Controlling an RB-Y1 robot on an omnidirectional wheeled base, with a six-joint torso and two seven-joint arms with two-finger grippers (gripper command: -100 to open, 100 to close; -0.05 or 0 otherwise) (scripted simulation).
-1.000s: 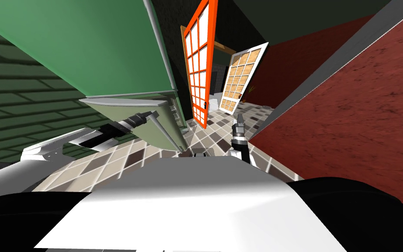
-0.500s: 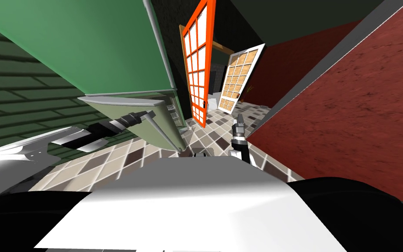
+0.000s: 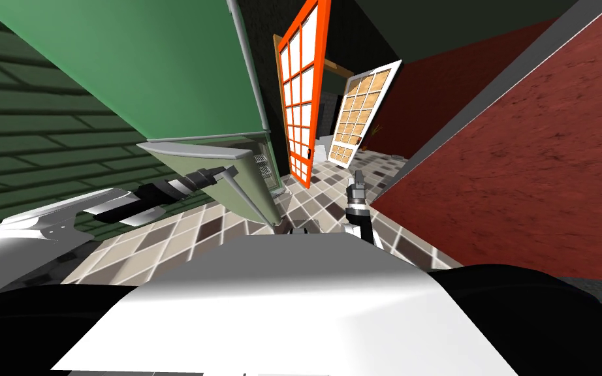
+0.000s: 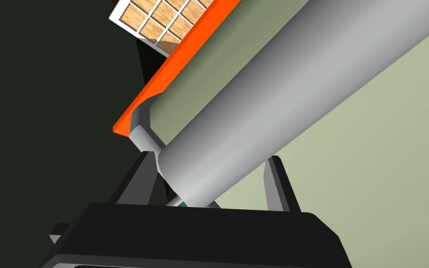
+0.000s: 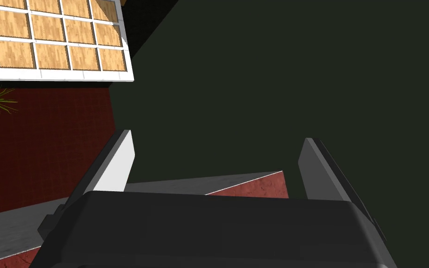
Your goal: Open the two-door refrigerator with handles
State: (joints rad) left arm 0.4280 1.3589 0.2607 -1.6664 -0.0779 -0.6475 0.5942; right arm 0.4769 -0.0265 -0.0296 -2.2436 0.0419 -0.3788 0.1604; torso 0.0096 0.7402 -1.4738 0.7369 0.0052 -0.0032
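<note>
When close, left claw astride handle

Tiled floor, 12 o'clock: open lane. Refrigerator door, 10 o'clock: swung out, bars left; handle fills left gripper. Red surface, 2 o'clock: bars right. Orange door, 12 o'clock, beyond.

Kitchen of a home, shown by a tall green two-door refrigerator at upper left, a chequered beige-and-brown tile floor at centre, an orange-framed paned door at top centre, dark red walls at right
</note>
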